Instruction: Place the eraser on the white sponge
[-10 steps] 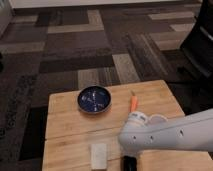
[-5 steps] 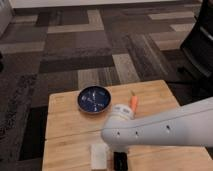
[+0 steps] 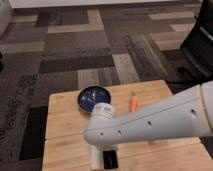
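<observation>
A wooden desk (image 3: 65, 145) stands on a carpet (image 3: 75, 45) patterned in grey, brown and beige rectangles. The white robot arm (image 3: 155, 122) reaches in from the right edge of the view and crosses low over the front half of the desk, ending near the middle of the front edge. There the gripper (image 3: 109, 159) points down at the desk surface, mostly hidden under the arm's wrist. Its jaws are closed. A small black shape sits right at the gripper, above the front edge of the desk; whether it is part of the gripper or the eraser held in the jaws cannot be told. Just to its left a sliver of pale material shows, likely the white sponge (image 3: 95, 157), lower down than the black piece, with most of it covered by the arm.

Toward the back edge of the desk, left of centre, lies a round dark blue plate (image 3: 92, 96), partly overlapped by the arm's wrist. To the right of the plate, near the back edge, lies an orange carrot (image 3: 134, 103), pointing front to back, well apart from the gripper. A dark piece of furniture (image 3: 200, 40) stands at the upper right corner on the carpet.
</observation>
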You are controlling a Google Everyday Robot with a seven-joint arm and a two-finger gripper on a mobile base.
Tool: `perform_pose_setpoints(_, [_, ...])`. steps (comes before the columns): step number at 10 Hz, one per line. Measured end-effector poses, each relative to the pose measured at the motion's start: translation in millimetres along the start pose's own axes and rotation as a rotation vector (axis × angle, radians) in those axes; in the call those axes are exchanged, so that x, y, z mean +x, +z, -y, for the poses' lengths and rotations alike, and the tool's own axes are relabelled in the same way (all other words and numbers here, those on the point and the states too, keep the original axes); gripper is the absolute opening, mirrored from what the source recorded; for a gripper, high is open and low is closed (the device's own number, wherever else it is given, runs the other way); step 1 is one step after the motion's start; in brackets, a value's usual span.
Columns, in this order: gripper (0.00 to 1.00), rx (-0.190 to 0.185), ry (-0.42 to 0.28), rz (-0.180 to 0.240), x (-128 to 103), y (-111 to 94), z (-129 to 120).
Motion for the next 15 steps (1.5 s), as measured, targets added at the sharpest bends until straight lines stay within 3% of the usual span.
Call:
perform_pose_setpoints(3, [0.00,-0.012,-0.060,-0.033,1,13,-25])
perform_pose_setpoints(6, [0.00,-0.028,-0.091,-0.054,0,20,-35])
perform_pose_setpoints(9, [0.01,-0.028,-0.097,-0.063,0,22,-35])
perform_pose_setpoints(10, [0.06,-0.024,-0.099,-0.066,0,23,-34])
perform_pose_setpoints(15, [0.06,-0.024,-0.098,-0.066,0,23,-34])
